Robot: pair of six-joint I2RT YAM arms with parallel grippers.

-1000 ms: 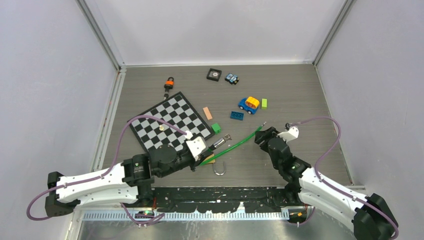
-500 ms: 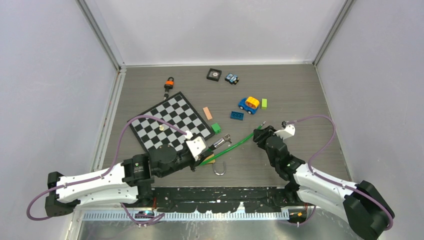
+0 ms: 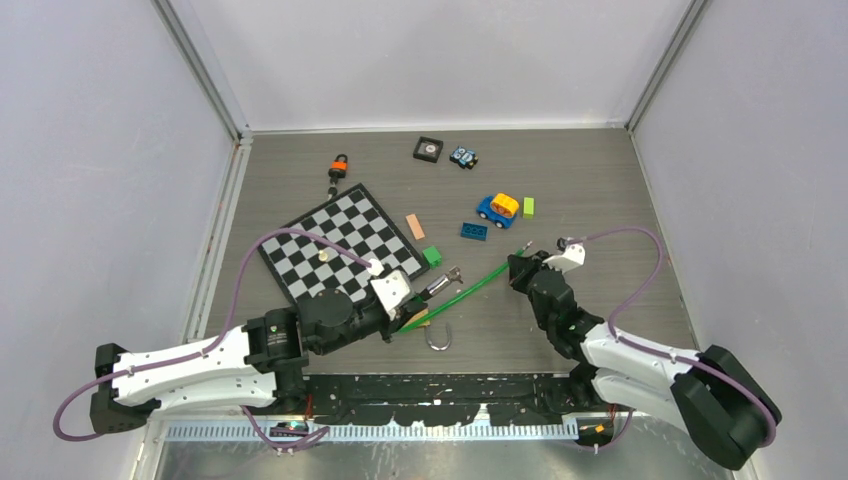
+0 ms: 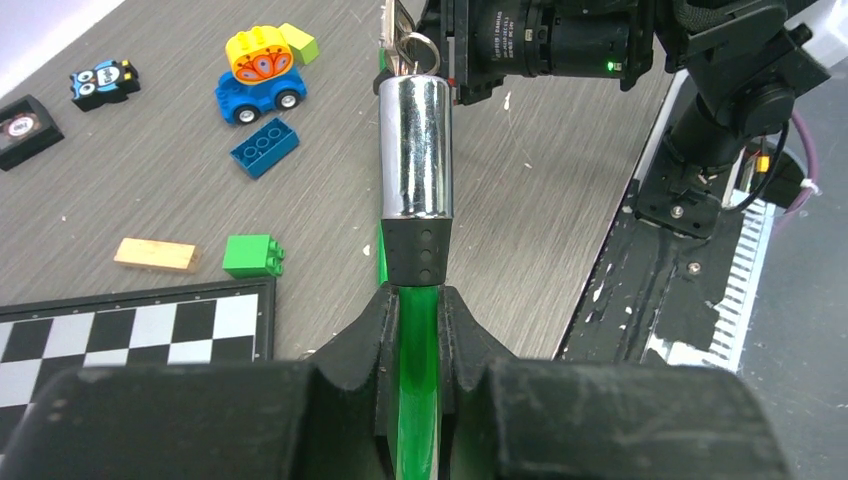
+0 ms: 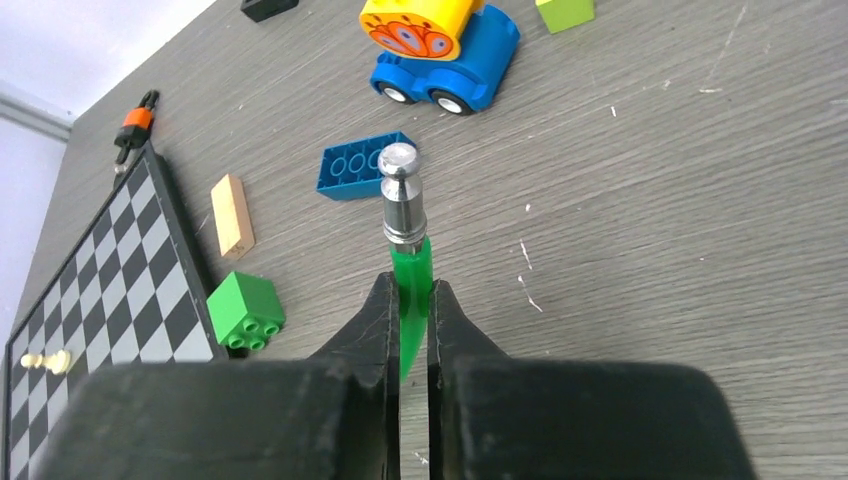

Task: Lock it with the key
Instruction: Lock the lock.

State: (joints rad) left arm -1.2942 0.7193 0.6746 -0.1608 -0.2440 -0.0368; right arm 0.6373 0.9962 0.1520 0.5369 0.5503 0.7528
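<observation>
"Looking at the cable lock (image 3: 478, 283), which arm has which end?" asks the first.

"The left gripper (image 4: 415, 300) has its fingers pressed together on the green cable, just behind the chrome barrel (image 4: 414, 150)," says the second. "The key (image 4: 408, 45) hangs on its ring at the barrel's tip, though whether it is seated cannot be told. The right gripper (image 5: 410, 295) is pinched on the cable just behind the steel pin (image 5: 402, 195). The whole lock sits close to the near edge of the table (image 3: 600, 180), about mid-width, with the barrel end just beside the chessboard (image 3: 330, 240)."

"So what could spoil it from here?"

"Probably the pin has to enter the barrel before the key can turn. Both grips are on soft cable rather than metal, so either end may droop or twist as the arms draw together. The pin could then glance off the barrel instead of finding its socket. Where that socket opens is not visible."

"And the key itself?"

"Both grippers are occupied, so one would have to let go to turn it. A released barrel might roll, and the ring could swing into the way. The blue brick (image 5: 360, 168) and the toy car (image 5: 445, 50) lie beyond the pin toward the far edge, near enough for a wide sweep to knock them. An open brass padlock (image 3: 438, 338) also lies by the near edge, just beside the left gripper."
</observation>
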